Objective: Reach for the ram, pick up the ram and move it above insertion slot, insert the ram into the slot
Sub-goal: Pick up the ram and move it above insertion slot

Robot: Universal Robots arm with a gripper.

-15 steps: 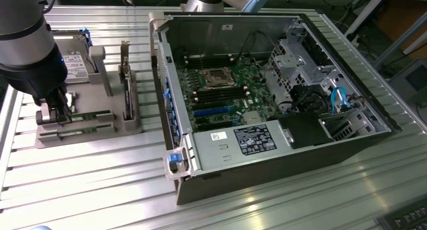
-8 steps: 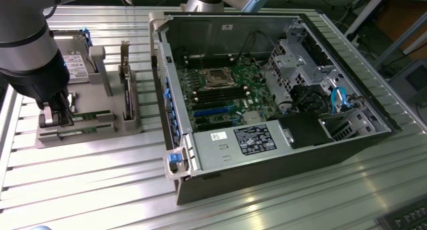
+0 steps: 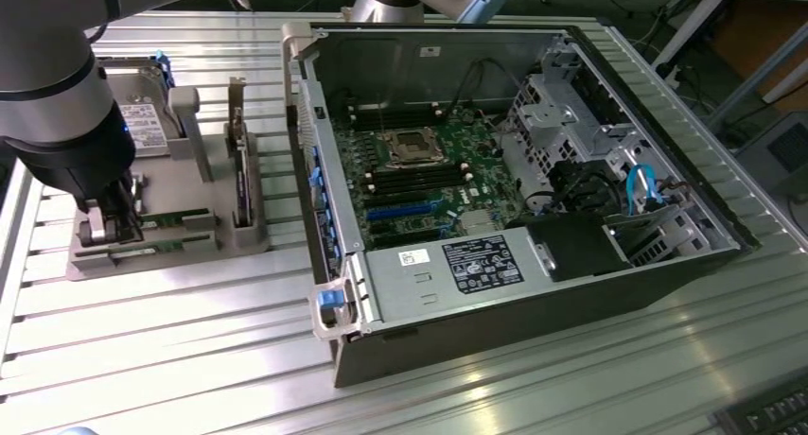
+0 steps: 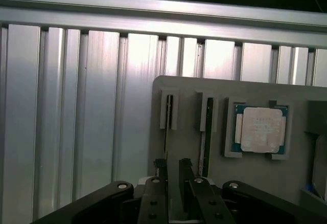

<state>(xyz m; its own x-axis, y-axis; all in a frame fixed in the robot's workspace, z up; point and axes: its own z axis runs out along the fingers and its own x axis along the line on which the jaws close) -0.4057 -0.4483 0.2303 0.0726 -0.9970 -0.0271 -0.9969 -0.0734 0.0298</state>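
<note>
A grey tray (image 4: 255, 183) on the table (image 3: 189, 359) holds the ram (image 4: 166, 132) on edge, a second stick (image 4: 206, 132) beside it, a processor chip (image 4: 260, 129) and a hard drive (image 3: 139, 123). The tool (image 4: 172, 166) hangs released, jaws apart, low over the ram's near end. The open computer case (image 3: 505, 40) holds the black slot (image 3: 404, 182).

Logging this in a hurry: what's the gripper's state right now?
Gripper: open, nothing gripped, down by the ram stick in its holder.
</note>
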